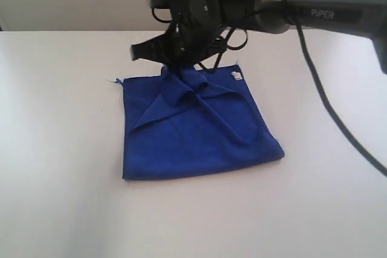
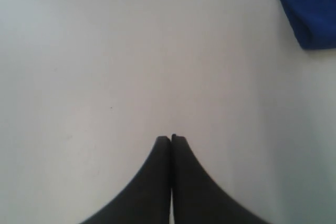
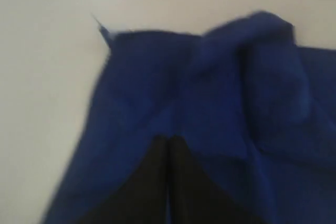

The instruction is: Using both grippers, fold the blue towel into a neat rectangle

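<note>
above blue towel (image 1: 199, 140) edge: right hand (image 3: 169, 142), shut and empty.

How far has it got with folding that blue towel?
The blue towel already lies folded over, roughly rectangular. The right gripper, jaws shut, is at its far edge, where cloth bunches into creases. Smoothing that remains; the left gripper is shut over bare table.

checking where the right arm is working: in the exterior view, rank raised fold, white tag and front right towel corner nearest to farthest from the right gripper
From the right gripper:
1. raised fold, just under it, at the blue towel far edge
2. white tag, far right corner
3. front right corner, camera side
</note>
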Motion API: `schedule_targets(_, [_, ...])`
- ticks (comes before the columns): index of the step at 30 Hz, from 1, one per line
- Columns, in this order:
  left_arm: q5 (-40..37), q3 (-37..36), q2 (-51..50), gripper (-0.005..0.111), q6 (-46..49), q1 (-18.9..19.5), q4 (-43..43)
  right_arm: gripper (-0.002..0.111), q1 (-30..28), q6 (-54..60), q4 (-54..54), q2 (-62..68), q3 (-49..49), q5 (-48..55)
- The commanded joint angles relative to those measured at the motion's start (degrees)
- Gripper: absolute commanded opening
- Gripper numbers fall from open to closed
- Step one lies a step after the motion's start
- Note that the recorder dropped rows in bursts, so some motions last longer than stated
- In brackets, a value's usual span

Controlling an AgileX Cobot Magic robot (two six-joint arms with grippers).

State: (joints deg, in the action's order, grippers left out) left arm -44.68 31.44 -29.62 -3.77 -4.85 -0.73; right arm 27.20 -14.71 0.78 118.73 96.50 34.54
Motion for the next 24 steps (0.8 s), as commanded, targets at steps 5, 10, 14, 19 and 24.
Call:
schedule_targets(5, [0.03,-0.26,0.33,0.0,0.14,0.1,-0.5,0.0,-5.64,11.17,-11.52,-0.23,-0.8,21.43])
schedule_targets(10, [0.03,-0.26,0.33,0.0,0.14,0.1,-0.5,0.0,-7.24,11.95,-10.91,-0.03,-5.16,18.14])
schedule_targets(14, [0.03,-0.26,0.33,0.0,0.14,0.1,-0.5,0.0,-7.24,11.95,-11.33,0.82,-8.71,14.11])
schedule_targets(19, [0.03,-0.26,0.33,0.0,0.14,0.1,-0.5,0.0,-7.24,11.95,-13.98,2.0,-10.98,13.98])
schedule_targets(24, [0.03,-0.26,0.33,0.0,0.14,0.1,-0.5,0.0,-7.24,11.47,-14.6,2.0,-14.29,14.35])
